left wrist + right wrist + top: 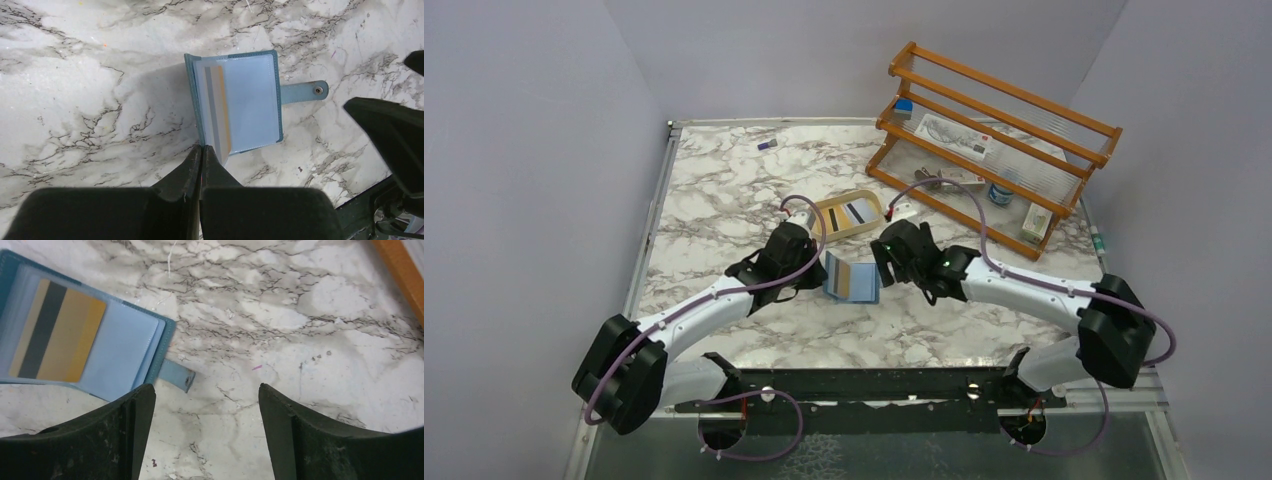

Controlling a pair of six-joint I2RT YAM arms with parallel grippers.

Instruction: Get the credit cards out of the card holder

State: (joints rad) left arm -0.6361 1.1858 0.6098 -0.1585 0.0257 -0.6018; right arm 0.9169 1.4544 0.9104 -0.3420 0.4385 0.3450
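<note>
Marbled tabletop (pixel 724 200) carries everything in view. Locate the card holder (pixel 852 280) open between the two sets of jaws, its left side raised off the table, lighter inside face up. The left jaws are pressed together, their tips at the holder's nearest corner; you cannot tell whether a clear sleeve is caught there. The right jaws are spread wide over bare marble, with the snap tab (pixel 177 376) just ahead of one finger, outside the gap. One yellow credit card (pixel 55 330) with a dark stripe sits in a clear sleeve beyond the left jaws' tips. Beyond both jaws, a tan tray (pixel 844 197) holds further cards (pixel 856 212). A wooden rack (pixel 994 140) stands farther off on the right jaws' side.
</note>
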